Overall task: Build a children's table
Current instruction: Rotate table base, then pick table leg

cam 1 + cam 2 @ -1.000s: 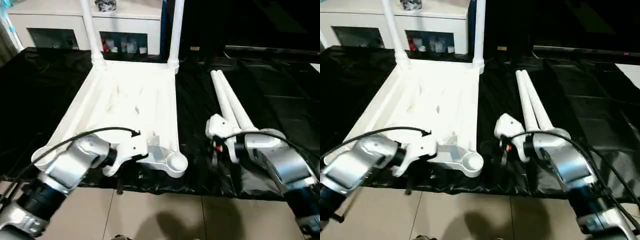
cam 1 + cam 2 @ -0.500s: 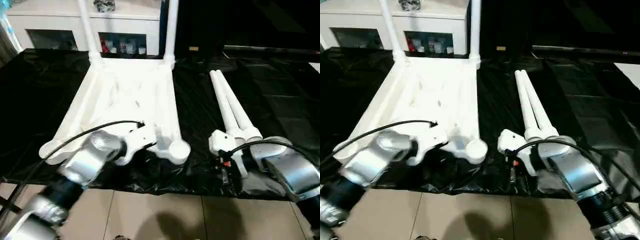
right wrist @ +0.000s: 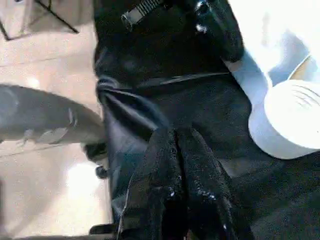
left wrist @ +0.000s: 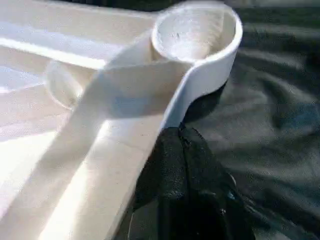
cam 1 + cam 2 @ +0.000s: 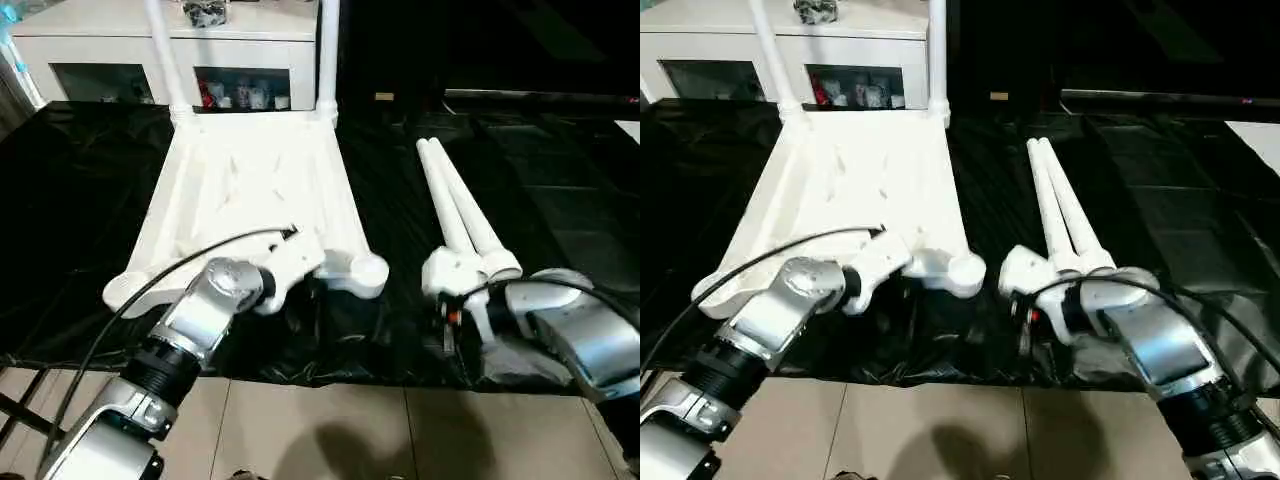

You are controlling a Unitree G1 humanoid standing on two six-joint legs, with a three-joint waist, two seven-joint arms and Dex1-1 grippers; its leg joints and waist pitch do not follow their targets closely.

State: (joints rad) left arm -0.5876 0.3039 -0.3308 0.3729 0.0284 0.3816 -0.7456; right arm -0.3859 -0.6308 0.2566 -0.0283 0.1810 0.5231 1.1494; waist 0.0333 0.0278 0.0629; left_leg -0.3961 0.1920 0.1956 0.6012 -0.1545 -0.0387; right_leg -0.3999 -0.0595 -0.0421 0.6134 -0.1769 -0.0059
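Comparing this moment with a second earlier, you had the table top (image 5: 250, 190) slid away from the robot: its near right corner socket (image 5: 365, 272) had hung at the front edge of the black sheet (image 5: 560, 200) and now sat further in, lying close to the butt ends of the two loose legs (image 5: 455, 210). Your left gripper (image 4: 185, 165) was pinched shut with nothing between its fingers, pressed against the outer rim of the top just beside that empty socket, so I read this as a push, not a carry. Your right gripper (image 3: 182, 165) was likewise closed on nothing, hovering low over the black sheet near the thick ends of the loose legs, with the socket corner just ahead of it. The table lay upside down, ribbed underside up, two legs (image 5: 328, 50) already standing in the far corner sockets, in front of the white cabinet (image 5: 120, 45). Both near sockets were empty; the left near socket (image 5: 118, 292) was partly behind the left forearm. My judgement: half the legs were fitted, and the shift had brought the open socket nearer the spare legs, so picking up a leg looked the likely next job. The cabinet's glass-fronted shelves held small items too blurred to name.
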